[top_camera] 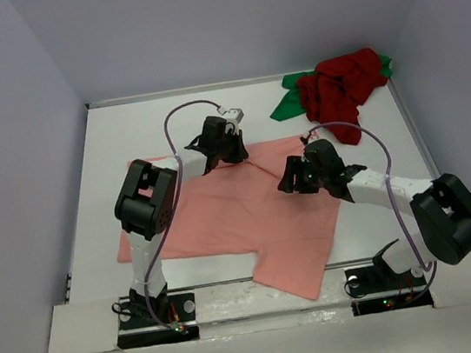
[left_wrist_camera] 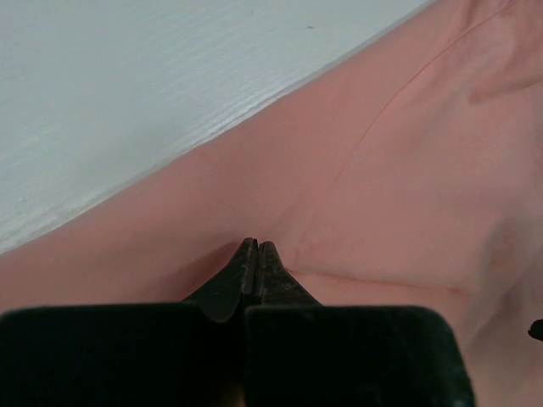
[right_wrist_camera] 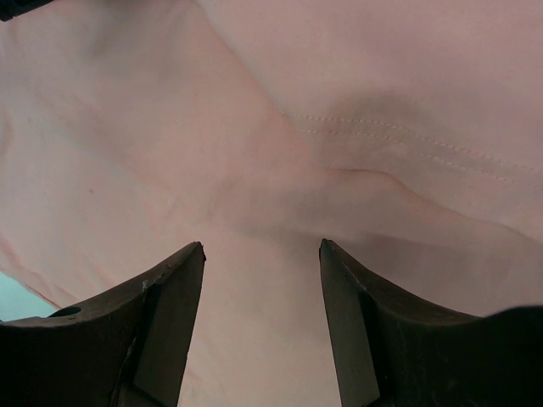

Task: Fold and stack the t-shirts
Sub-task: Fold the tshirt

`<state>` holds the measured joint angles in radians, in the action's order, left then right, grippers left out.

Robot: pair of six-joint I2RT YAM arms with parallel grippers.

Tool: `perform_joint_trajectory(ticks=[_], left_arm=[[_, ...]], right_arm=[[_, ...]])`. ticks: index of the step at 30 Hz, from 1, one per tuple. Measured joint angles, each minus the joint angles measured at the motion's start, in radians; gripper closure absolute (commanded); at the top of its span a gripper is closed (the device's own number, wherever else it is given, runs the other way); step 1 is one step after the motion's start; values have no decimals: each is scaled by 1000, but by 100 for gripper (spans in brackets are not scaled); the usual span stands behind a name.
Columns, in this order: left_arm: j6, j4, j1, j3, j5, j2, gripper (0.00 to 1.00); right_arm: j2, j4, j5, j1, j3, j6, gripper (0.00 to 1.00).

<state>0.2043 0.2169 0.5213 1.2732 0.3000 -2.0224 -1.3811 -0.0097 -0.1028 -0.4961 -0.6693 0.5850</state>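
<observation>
Top external view: the pink shirt [top_camera: 224, 222] lies spread in the middle of the table [top_camera: 124, 131], with one corner reaching toward the near edge. The dark red shirt [top_camera: 341, 83] is heaped on the green shirt [top_camera: 288, 103] in the far right corner, its near end close beside the right gripper.
Left gripper [left_wrist_camera: 256, 248]: the fingers are closed tight at the pink shirt's far edge. Creases run into the tips, so it looks to be pinching the cloth.
Right gripper [right_wrist_camera: 261, 246]: the jaws stand wide apart just over a raised ridge of pink cloth beside a stitched seam. It holds nothing.
Step in hand: probably a later fold of the pink shirt, with the right gripper about to take its own pinch.
How to do it well: lower the right jaws astride the ridge, take a deep bite and close fully before lifting. Then move both arms together at one height so the edge comes over straight.
Risk: a shallow bite may slip, and uneven pulling would drag the shirt askew.
Progress: early, with no shirt fully folded or stacked yet.
</observation>
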Motion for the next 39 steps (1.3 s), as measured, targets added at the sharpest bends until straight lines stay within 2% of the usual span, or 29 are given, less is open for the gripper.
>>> perform_joint_trajectory(ticks=[7,18,39], left_arm=[[15,28,0,14,55,-33,100],[17,29,0,34,64,-52,100],[17,25,0,39,65,-57,100]], right_arm=[[-59,71,-11,0,13,25,40],[-136,170,-8,-2,14,76,41],[-199,266,116,-10,22,104,43]])
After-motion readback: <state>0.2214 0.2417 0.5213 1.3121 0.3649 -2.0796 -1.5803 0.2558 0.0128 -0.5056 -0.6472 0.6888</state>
